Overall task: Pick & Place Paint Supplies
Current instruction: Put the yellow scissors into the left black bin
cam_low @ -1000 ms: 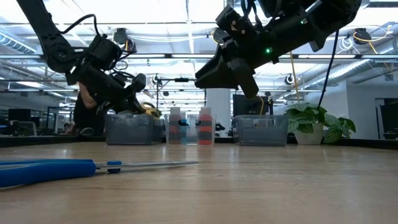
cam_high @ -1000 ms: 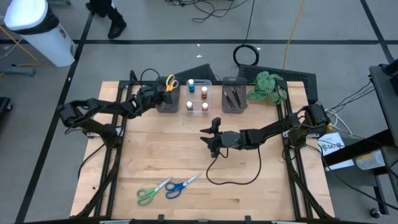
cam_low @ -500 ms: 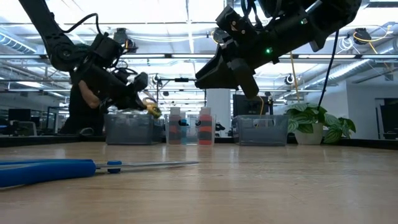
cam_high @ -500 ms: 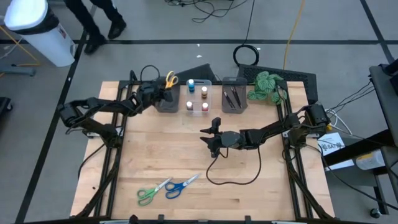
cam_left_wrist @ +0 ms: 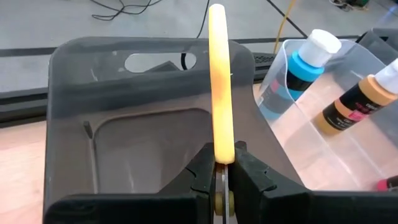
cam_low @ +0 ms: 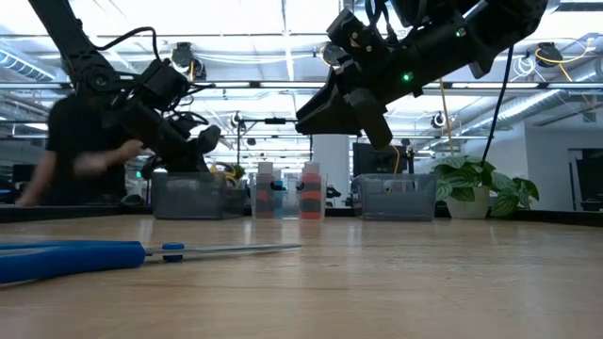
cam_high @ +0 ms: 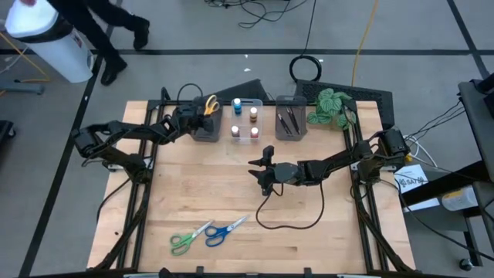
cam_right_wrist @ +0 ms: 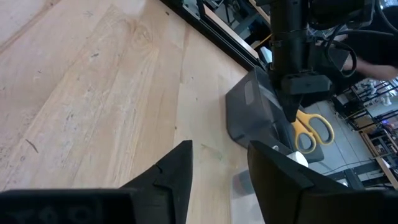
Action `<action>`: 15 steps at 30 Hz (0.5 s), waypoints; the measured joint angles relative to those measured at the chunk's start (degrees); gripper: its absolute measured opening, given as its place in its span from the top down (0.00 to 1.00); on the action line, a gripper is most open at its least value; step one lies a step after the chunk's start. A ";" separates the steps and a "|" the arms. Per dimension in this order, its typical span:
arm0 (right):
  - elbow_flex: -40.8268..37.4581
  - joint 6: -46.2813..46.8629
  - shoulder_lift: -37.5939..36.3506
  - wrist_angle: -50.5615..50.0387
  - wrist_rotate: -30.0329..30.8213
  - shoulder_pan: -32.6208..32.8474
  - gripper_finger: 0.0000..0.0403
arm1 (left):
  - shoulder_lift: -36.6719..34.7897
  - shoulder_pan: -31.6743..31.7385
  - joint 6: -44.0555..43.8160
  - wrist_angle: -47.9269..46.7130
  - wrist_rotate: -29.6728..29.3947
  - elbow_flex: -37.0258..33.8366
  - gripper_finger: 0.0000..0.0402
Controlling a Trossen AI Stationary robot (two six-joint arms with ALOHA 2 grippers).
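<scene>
We look down on a wooden table (cam_high: 231,193) with 3 bins along its far edge, and we place everything by the grey bin (cam_high: 207,125), the one nearest the left arm.

The left gripper (cam_left_wrist: 222,180) hangs over the grey bin with its fingers pinched tight on the yellow-handled scissors (cam_high: 210,104). The handles stand up and the blades point down into the bin, which we read as the scissors being lowered in for storage.

Beside the grey bin, toward the right arm, a clear bin (cam_high: 244,120) keeps the small paint bottles (cam_high: 237,103) upright. Past that stands a second grey bin (cam_high: 289,120) holding the dark brushes (cam_high: 288,120), with a leafy plant (cam_high: 330,106) beyond it.

The right gripper (cam_high: 262,174) waits above bare table, well apart from the grey bin and nearer the middle, its fingers partly open and holding nothing.

The green-handled scissors (cam_high: 185,241) and blue-handled scissors (cam_high: 222,232) lie flat and side by side far from the grey bin, near the table's front edge, so in our judgement they are not yet sorted.
</scene>
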 joint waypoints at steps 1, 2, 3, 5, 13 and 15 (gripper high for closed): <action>0.00 0.00 0.00 0.00 -0.01 0.00 0.65 | 0.00 -0.02 0.67 -0.01 0.03 0.00 0.92; 0.00 0.00 0.00 0.00 0.00 0.00 0.65 | 0.00 -0.12 1.25 -0.01 0.07 0.00 0.92; 0.00 0.01 0.00 0.00 0.00 0.00 0.65 | 0.00 -0.30 1.69 -0.11 0.07 0.00 0.92; 0.00 0.01 0.00 0.00 0.00 0.00 0.65 | 0.00 -0.55 1.92 -0.43 0.07 0.00 0.92; 0.00 0.01 0.00 0.00 0.00 0.00 0.65 | 0.00 -0.76 0.53 -1.78 0.09 0.00 0.79; 0.00 0.01 0.00 0.00 -0.02 0.00 0.65 | 0.00 -0.76 0.53 -1.80 0.09 0.00 0.73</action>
